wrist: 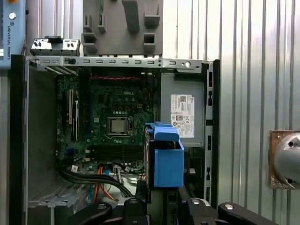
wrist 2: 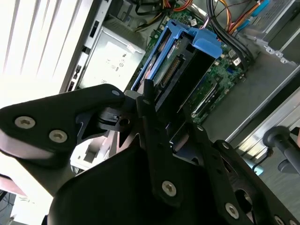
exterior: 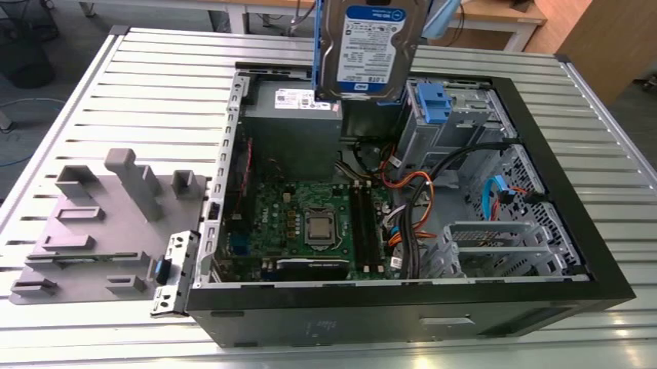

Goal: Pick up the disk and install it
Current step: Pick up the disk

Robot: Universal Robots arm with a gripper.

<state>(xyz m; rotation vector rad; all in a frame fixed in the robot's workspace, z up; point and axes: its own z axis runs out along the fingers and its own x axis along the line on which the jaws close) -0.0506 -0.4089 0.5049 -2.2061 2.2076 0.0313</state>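
The disk [exterior: 365,50], a silver drive with a white-and-blue label in a bright blue bracket, hangs upright above the back of the open computer case [exterior: 559,231], clear of it. In both wrist views the disk [wrist: 168,161] is seen edge-on, with its blue bracket [wrist 2: 187,42] pointing down toward the case interior. My gripper [wrist: 159,201] is shut on the disk, and its black fingers [wrist 2: 146,101] clamp the disk's near end. The disk hovers between the drive cage and the grey power supply box [wrist: 183,115].
Inside the case sit a blue-fronted drive cage [exterior: 431,104], a bare metal bay [exterior: 493,246] and orange and black cables [exterior: 411,200]. A grey moulded fixture [exterior: 103,223] lies on the slatted metal table [exterior: 154,77] at the exterior view's left.
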